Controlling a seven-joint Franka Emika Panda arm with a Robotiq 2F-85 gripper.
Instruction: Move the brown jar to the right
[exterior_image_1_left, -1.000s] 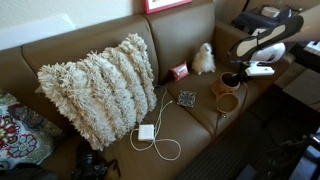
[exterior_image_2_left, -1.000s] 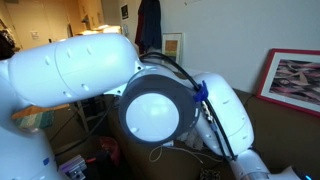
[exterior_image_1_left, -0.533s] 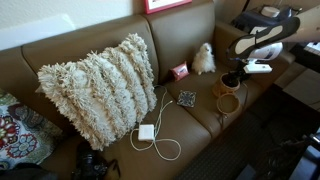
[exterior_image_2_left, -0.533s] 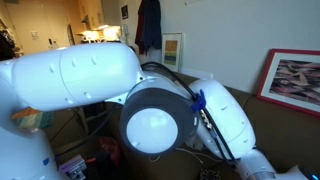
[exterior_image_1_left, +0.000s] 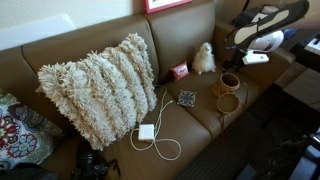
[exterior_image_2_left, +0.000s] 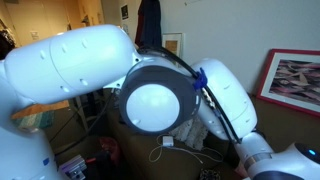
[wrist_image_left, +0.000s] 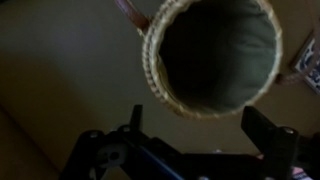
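The brown jar (exterior_image_1_left: 229, 82) stands upright near the right edge of the surface (exterior_image_1_left: 200, 122). The end effector (wrist_image_left: 198, 120) hangs above and off to one side, jaws spread and empty, not aligned to straddle its rim.

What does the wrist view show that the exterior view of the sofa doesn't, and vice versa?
Only the wrist view: the dark inside of the brown jar, seen from straight above, with the open gripper not touching it. Only the exterior view: the shaggy pillow, the white charger cable and the small red box. Both: the jar resting on the brown sofa.
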